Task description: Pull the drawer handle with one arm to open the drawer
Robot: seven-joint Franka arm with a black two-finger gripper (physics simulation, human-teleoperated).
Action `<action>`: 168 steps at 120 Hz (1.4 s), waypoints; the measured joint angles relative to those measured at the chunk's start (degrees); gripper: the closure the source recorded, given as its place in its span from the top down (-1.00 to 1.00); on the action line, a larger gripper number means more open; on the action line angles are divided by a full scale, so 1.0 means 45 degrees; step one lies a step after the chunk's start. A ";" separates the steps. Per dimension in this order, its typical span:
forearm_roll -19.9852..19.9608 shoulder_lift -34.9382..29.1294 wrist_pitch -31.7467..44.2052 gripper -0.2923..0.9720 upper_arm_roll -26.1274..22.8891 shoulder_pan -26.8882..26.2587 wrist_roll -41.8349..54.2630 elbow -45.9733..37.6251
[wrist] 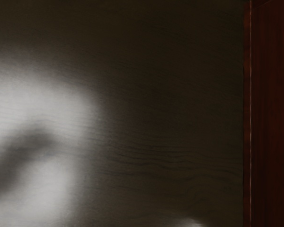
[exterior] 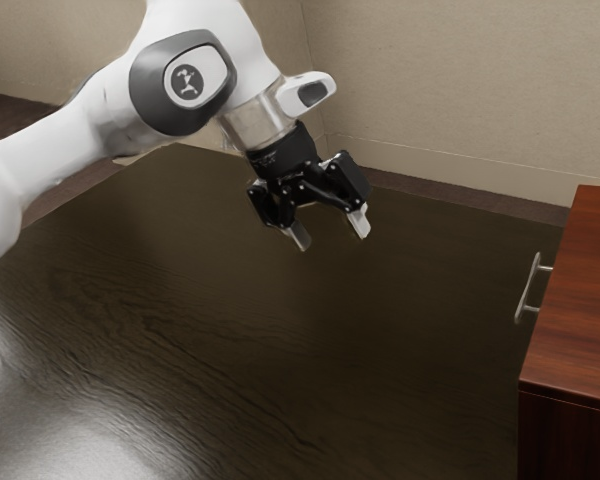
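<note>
Dark, almost black wood grain covers the table (exterior: 180,330), with a pale sheen pooling toward the near corner. At the exterior view's right edge stands the drawer unit (exterior: 580,290), a reddish-brown wooden box. On its face toward the arm sits the drawer handle (exterior: 528,288), a slim grey metal bar set level on two short posts. I cannot tell from here how far out the drawer sits.

The white arm (exterior: 100,110) comes in from the exterior view's upper left and bends down over the middle of the table. Its black gripper (exterior: 330,232) hangs in the air above the tabletop, tilted toward the exterior view's right. The jaws are spread apart with nothing between them, the two pale fingertips (exterior: 360,225) pointing down and slightly toward the drawer unit. The gripper is well apart from the drawer handle, with bare table between them.

Behind it all runs a beige wall (exterior: 460,80) with a light skirting board. In the wrist view, dark table (wrist: 156,94) lies under the hand, and the reddish side of the drawer unit (wrist: 270,113) runs along one edge.
</note>
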 joint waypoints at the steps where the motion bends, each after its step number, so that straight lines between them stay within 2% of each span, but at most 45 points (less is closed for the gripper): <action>1: -0.0229 0.0112 0.0156 0.54 0.0035 0.0044 -0.0014 0.0016; 10: -0.1890 0.0992 0.1339 0.54 0.0195 0.0161 -0.0127 0.0353; 19: -0.2896 0.1821 0.2222 0.54 0.0542 -0.0376 -0.0229 0.0824; 31: -0.3575 0.2433 0.2996 0.54 0.1005 -0.1108 -0.0345 0.1126; 46: -0.3901 0.3081 0.3704 0.54 0.1374 -0.1875 -0.0440 0.1176; 62: -0.3785 0.3246 0.4100 0.54 0.1561 -0.2369 -0.0500 0.1085; 85: -0.2394 0.3427 0.4015 0.54 0.1559 -0.2890 -0.0528 0.1138; 101: -0.1974 0.3683 0.3973 0.54 0.1580 -0.3136 -0.0547 0.1473; 146: -0.1877 0.4906 0.4075 0.54 0.1927 -0.3803 -0.0623 0.3375; 168: -0.2211 0.5389 0.4105 0.54 0.2172 -0.4037 -0.0652 0.3822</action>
